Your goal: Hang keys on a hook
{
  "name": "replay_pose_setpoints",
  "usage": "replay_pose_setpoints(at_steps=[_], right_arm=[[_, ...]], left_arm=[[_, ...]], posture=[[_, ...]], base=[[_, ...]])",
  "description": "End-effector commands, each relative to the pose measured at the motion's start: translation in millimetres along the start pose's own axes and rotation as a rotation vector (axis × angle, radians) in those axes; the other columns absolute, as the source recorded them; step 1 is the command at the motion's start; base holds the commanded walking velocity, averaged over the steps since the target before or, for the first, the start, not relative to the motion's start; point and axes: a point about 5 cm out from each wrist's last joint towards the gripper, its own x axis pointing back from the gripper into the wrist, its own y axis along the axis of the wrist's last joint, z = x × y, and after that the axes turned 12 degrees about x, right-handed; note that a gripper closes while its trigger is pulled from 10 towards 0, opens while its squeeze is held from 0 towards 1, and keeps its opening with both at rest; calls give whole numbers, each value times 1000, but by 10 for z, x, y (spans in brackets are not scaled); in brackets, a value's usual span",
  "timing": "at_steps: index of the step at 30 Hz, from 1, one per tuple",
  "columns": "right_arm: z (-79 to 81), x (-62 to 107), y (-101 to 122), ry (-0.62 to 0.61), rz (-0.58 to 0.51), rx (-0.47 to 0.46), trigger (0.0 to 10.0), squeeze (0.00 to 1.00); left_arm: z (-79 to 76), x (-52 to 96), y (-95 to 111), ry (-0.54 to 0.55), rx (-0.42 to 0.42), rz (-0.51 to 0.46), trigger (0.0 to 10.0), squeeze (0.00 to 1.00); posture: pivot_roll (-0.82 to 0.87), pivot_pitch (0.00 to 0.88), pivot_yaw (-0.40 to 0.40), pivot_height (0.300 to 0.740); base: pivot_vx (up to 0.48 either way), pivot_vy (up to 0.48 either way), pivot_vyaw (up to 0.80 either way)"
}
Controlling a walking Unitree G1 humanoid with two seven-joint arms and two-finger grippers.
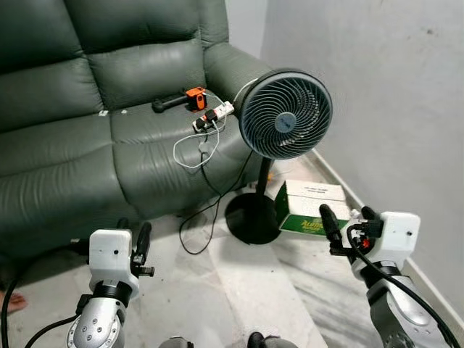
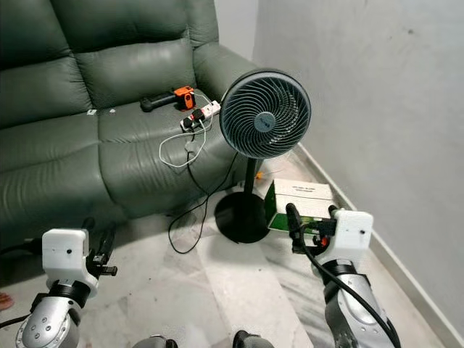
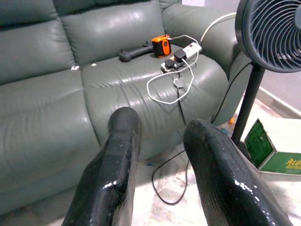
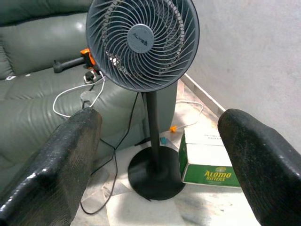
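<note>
Facing round-grilled fan [image 1: 285,114], creased leather sofa [image 1: 87,123]

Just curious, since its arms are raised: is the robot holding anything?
Nothing. The left gripper and right gripper are both open and empty.

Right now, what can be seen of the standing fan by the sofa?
The fan is a dark grey pedestal type: a round grille with spiral ribs and a hub badge, on a thin black pole rising from a round black base on the pale floor. It stands upright, head facing the robot and tilted slightly up, beside the green sofa's arm, with the green-and-white box at its base. Whether it is running cannot be told.
</note>
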Motion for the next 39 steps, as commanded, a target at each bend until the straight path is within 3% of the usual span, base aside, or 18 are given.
replay_pose_setpoints(at_steps=[1, 16, 21, 39], right_arm=[[-45, 14, -1, -17, 7, 11, 10000, 0], [-35, -55, 59, -24, 22, -2, 10000, 0], [-40, -84, 72, -28, 39, 3, 10000, 0], [-44, -72, 73, -33, 43, 22, 10000, 0]], left_arm=[[1, 15, -30, 0, 5, 20, 10000, 0], [-37, -74, 62, -22, 24, -5, 10000, 0], [-52, -159, 111, -16, 41, -16, 10000, 0], [-144, -181, 78, -60, 113, 16, 10000, 0]], posture=[[-20, 155, -13, 740], [-30, 156, -10, 740], [-50, 164, -13, 740], [-54, 124, -9, 740]], base=[[-255, 0, 0], [-153, 0, 0], [0, 0, -739], [0, 0, -800]])
